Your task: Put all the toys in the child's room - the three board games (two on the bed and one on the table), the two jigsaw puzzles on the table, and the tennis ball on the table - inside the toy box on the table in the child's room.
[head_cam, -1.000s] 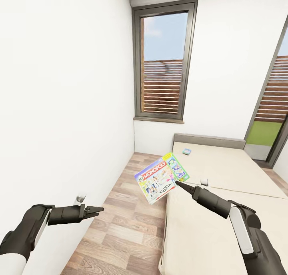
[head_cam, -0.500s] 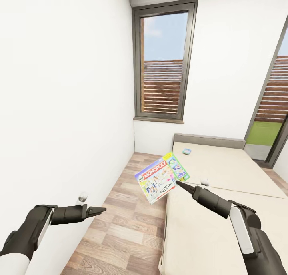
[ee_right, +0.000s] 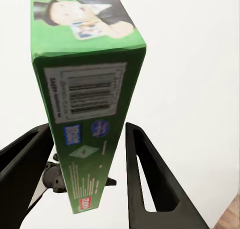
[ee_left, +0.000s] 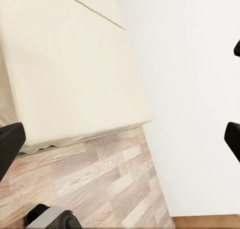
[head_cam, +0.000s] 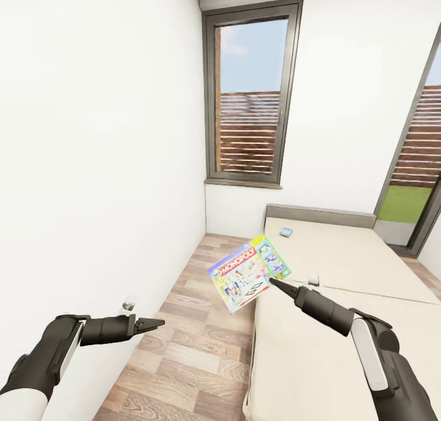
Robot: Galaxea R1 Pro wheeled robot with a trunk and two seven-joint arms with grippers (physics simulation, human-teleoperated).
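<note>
The right gripper (head_cam: 274,281) jaws are clamping the Monopoly box (head_cam: 248,272) by one edge, box extending forward; left gripper (head_cam: 156,322) jaws are standing released.

small bed item (head_cam: 286,231) too tiny
</note>
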